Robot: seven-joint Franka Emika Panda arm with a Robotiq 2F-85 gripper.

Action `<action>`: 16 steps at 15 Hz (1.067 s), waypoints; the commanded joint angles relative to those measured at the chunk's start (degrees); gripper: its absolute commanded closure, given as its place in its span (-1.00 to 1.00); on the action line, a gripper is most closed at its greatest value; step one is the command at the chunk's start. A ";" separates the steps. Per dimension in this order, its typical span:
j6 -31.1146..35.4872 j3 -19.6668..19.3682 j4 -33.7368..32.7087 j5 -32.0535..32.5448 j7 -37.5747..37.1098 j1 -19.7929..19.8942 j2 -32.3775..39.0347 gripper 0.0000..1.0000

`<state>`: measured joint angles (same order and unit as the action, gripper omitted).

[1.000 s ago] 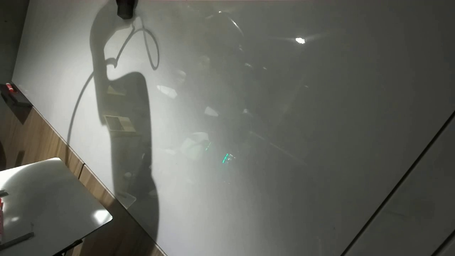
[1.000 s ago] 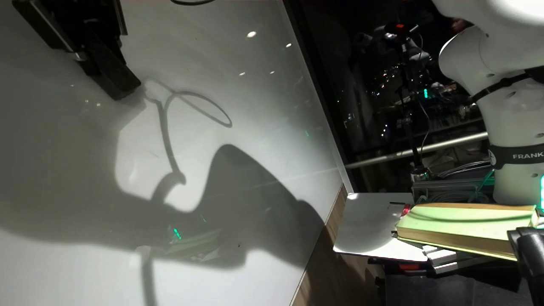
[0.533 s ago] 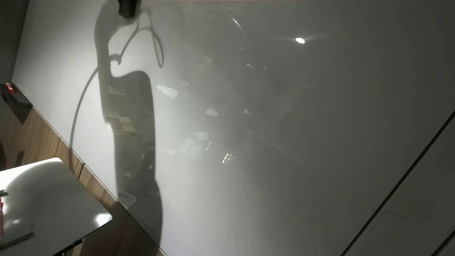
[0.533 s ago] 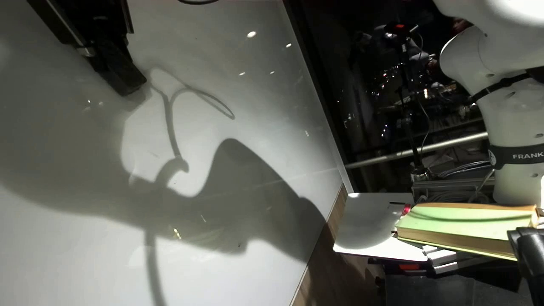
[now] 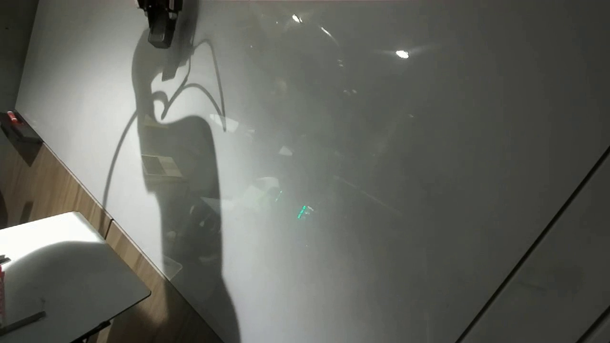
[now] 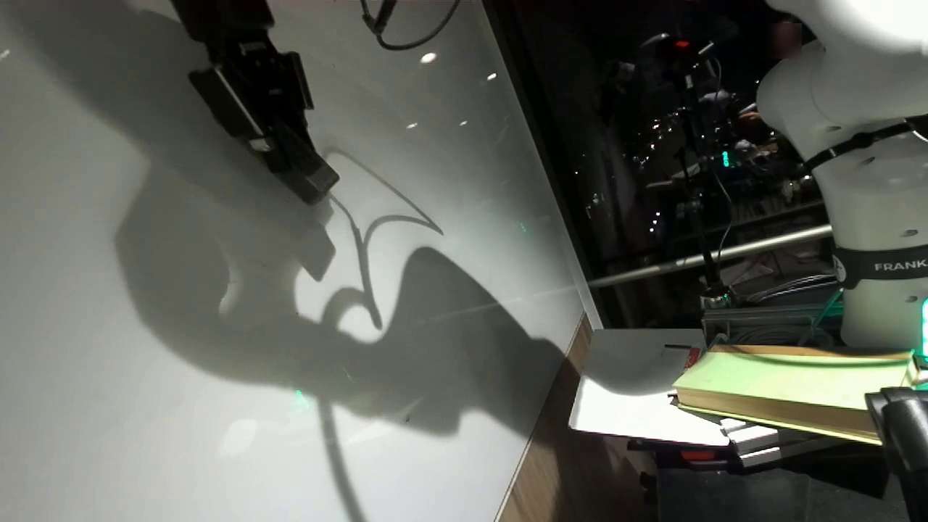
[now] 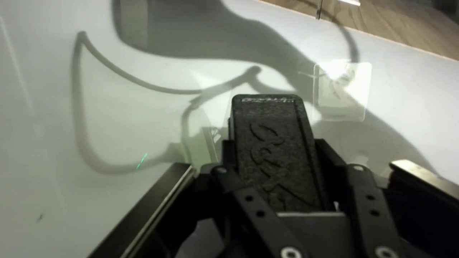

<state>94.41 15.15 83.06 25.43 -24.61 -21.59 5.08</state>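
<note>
My gripper (image 7: pixel 274 163) is shut on a dark block (image 7: pixel 269 132) with carved marks on its face. The block looks like an eraser and points away from the wrist. In both exterior views the block (image 5: pixel 161 35) (image 6: pixel 313 175) hangs at the tip of the black gripper (image 6: pixel 279 138), near the top. It is over a large glossy white board (image 5: pixel 381 238). The block's shadow lies apart from it, so the block stands off the board. A small dark mark (image 7: pixel 39 217) shows on the board in the wrist view, at lower left. Reflections and shadows cover much of the board.
A wooden strip (image 5: pixel 62 176) borders the board. Beside it are a smaller white panel (image 5: pixel 86 276) with a dark pen (image 5: pixel 24 323) and a dark holder (image 5: pixel 21 128) with a red item. A yellow-green block (image 6: pixel 790 373) lies near the arm's base (image 6: pixel 881 304). A cable (image 6: pixel 417 43) hangs in a loop.
My gripper and the block have moved down in an exterior view, and right and down in an exterior view. More of the gripper shows. The block's shadow has moved too.
</note>
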 commanded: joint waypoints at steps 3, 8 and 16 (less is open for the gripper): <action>5.83 -0.95 21.18 -6.07 1.91 4.31 -9.27 0.40; 12.36 -2.17 38.91 -7.70 1.73 7.89 -12.60 0.40; 32.03 -7.02 65.07 -5.53 2.25 14.40 -9.57 0.40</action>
<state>118.73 10.20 140.08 19.27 -24.12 -9.52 -4.60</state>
